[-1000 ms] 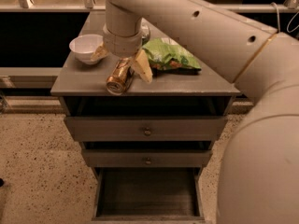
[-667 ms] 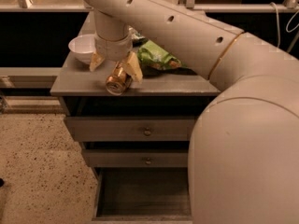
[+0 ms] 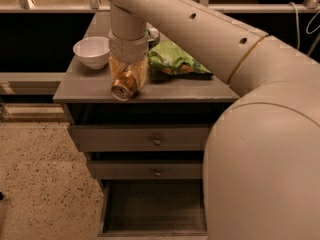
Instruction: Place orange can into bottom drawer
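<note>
The orange can [image 3: 123, 85] is tilted, its silver top facing the camera, at the front edge of the grey cabinet top [image 3: 200, 90]. My gripper [image 3: 128, 78] comes straight down from the wrist above and is closing on the can, its pale fingers [image 3: 142, 71] on either side. The bottom drawer [image 3: 155, 206] stands pulled open below, its dark interior showing with nothing in it. My arm fills the right side of the view and hides the cabinet's right edge.
A white bowl [image 3: 91, 51] stands at the left of the cabinet top. A big green chip bag [image 3: 175, 60] lies to the right of the gripper, and a silver-green packet [image 3: 153, 34] peeks out behind the wrist. Two shallower drawers [image 3: 157, 141] with knobs are closed.
The wrist has turned from a slant to upright over the can, and the fingers now flank it. The can stays near the front edge. The arm's elbow has swung across the right.
</note>
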`<action>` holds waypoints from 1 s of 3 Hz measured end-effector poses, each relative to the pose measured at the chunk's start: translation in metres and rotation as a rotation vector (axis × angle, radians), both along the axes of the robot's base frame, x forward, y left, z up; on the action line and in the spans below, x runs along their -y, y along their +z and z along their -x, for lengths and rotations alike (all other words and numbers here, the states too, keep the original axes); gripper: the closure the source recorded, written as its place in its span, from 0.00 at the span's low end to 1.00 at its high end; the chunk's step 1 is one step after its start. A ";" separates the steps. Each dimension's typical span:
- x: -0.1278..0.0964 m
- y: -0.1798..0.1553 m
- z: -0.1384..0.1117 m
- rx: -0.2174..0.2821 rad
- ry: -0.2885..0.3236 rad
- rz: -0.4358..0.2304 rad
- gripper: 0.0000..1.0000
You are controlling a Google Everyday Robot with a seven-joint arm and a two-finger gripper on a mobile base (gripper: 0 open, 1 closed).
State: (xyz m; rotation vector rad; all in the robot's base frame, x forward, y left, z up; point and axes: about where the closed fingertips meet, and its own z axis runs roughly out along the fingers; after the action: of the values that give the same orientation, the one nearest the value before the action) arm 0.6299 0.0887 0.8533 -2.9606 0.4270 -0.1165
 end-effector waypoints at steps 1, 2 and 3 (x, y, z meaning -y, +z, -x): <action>0.019 0.027 0.029 -0.032 -0.103 -0.089 0.84; 0.031 0.034 0.070 -0.118 -0.274 -0.227 1.00; 0.034 -0.026 0.106 -0.322 -0.463 -0.382 1.00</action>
State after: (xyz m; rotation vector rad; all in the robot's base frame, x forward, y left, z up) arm 0.5235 0.0552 0.8268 -2.4567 1.0405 0.3562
